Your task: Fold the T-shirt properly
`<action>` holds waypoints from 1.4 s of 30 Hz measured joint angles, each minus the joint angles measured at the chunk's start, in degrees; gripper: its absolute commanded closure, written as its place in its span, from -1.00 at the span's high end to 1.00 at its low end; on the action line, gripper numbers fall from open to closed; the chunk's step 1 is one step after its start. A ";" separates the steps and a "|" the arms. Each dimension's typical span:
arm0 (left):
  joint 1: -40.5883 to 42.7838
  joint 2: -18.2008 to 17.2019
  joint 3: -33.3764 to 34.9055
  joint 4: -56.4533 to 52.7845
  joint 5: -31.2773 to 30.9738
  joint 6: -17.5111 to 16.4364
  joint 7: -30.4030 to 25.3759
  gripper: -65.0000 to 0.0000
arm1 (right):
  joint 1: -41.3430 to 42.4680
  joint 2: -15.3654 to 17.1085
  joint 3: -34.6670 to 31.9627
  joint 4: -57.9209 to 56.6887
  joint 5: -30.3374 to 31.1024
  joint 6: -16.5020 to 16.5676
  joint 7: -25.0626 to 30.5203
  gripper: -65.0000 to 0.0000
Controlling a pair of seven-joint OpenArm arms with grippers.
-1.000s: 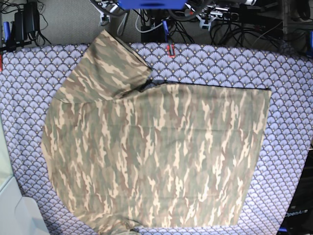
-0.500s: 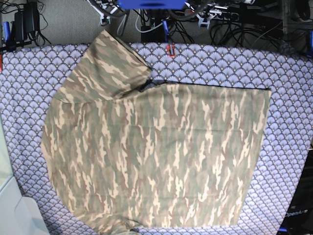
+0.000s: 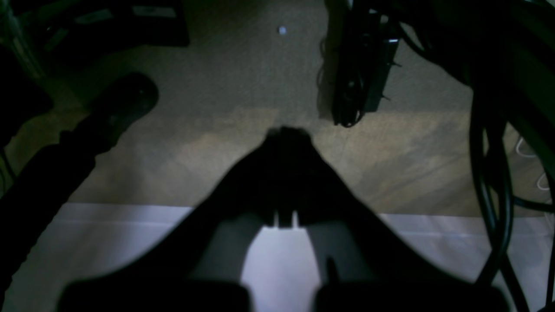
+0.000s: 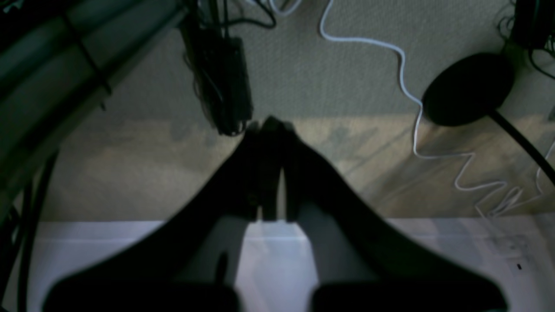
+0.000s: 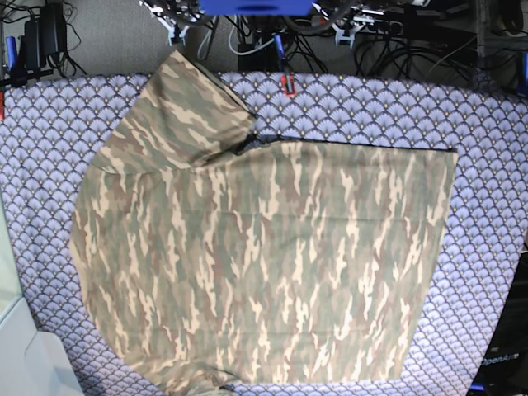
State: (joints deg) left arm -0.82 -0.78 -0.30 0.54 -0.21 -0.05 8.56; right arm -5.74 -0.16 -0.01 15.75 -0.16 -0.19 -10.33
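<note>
The camouflage T-shirt (image 5: 264,264) lies flat on the purple scale-patterned table cloth (image 5: 495,206) and covers most of it. One sleeve (image 5: 186,111) points toward the far left. A dark inner edge (image 5: 355,143) runs along the shirt's far side. In the left wrist view my left gripper (image 3: 288,132) is a dark silhouette with its fingers pressed together, empty, hanging over bare floor beyond a pale table edge. My right gripper (image 4: 269,123) looks the same in the right wrist view, shut on nothing. Neither gripper is near the shirt.
A small red object (image 5: 287,83) sits at the table's far edge. Cables and power units (image 5: 272,37) crowd the floor behind the table. A white box (image 5: 25,355) stands at the near left corner, and a black device (image 5: 503,363) at the near right.
The arm parts at the top edge of the base view have barely moved. The T-shirt has not moved.
</note>
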 measured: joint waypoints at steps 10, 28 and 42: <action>4.87 -0.31 0.02 9.79 0.07 0.04 -0.59 -0.99 | -1.01 -0.02 0.13 0.07 0.22 0.00 0.20 -1.00; 7.41 -0.26 0.13 14.21 0.20 0.24 6.12 -0.99 | -1.22 -0.02 0.11 0.20 0.20 0.00 0.50 -1.00; 20.39 -2.80 0.00 35.19 0.20 0.28 6.27 -0.99 | -18.03 0.00 0.00 26.67 0.42 0.02 -0.17 -1.00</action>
State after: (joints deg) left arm 19.57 -3.57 -0.30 35.73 -0.01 0.23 14.83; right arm -23.77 -0.16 -0.01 42.41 0.25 -0.16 -10.50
